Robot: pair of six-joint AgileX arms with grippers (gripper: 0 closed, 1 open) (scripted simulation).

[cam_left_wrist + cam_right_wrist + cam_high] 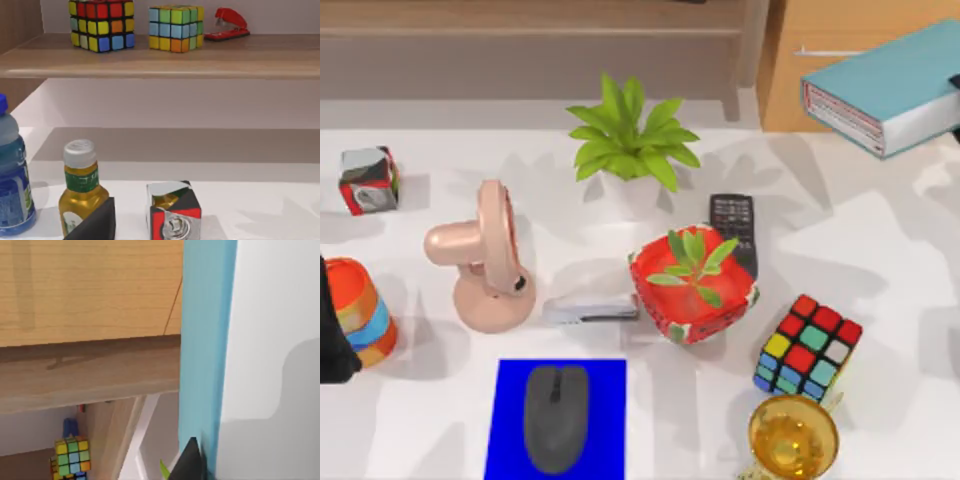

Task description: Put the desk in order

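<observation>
The white desk (880,250) carries scattered items: a patterned cube (368,180), a pink fan (485,255), a grey stapler (590,308), a black remote (732,225), a red plant pot (692,290), a Rubik's cube (808,347) and a gold cup (793,440). My right gripper (954,105) at the back right is shut on a blue book (885,85), lifted over the wooden drawer unit (820,40). In the right wrist view the book's cover (207,340) is close up beside a dark fingertip (187,462). My left gripper (332,330) rests at the left edge by a striped cup (362,310).
A leafy plant (630,145) stands at the back centre, and a mouse (557,415) lies on a blue mat (510,420) at the front. The left wrist view has a shelf (200,57) with two colour cubes and a red stapler (227,25), and below it two bottles.
</observation>
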